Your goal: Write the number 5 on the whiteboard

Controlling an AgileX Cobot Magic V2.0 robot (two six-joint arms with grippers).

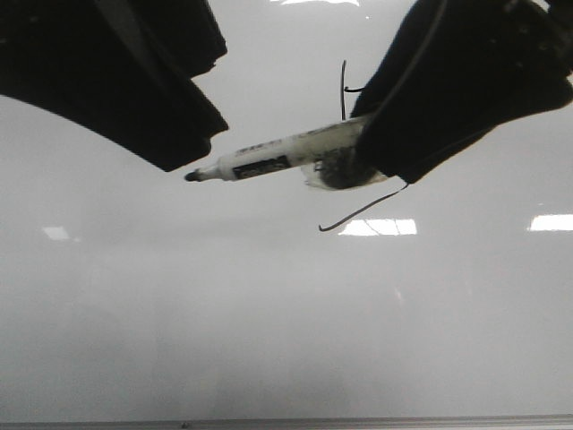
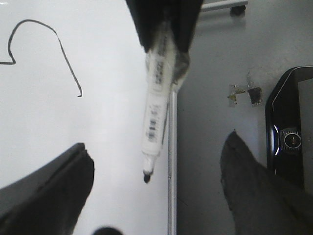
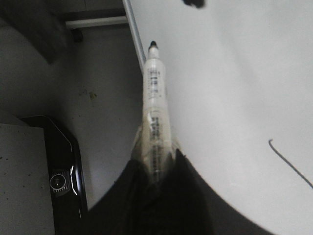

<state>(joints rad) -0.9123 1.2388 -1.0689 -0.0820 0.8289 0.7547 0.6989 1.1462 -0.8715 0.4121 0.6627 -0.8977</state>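
1. The whiteboard (image 1: 269, 313) is filling nearly the whole front view, its thin grey frame edge running along the near side; bright light reflections are lying on its glossy face.
2. The right gripper (image 1: 380, 148) is reaching in from the upper right, its dark fingers clamping together on the rear end of a marker (image 1: 277, 157). The right wrist view is showing the same grip, the jaws closing around the taped barrel (image 3: 155, 122).
3. The left gripper (image 1: 192, 125) is hanging at the upper left with its fingers (image 2: 54, 191) standing wide apart, holding nothing and touching nothing.
4. The marker is pointing left, its black tip (image 1: 191, 176) sitting just beside the left gripper's lower finger.
5. The 5 (image 1: 344, 90) is showing just right of the middle of the front view, partly hiding behind the right gripper: an upright stroke is peeking out above the marker and a slanting tail (image 1: 358, 215) below it.
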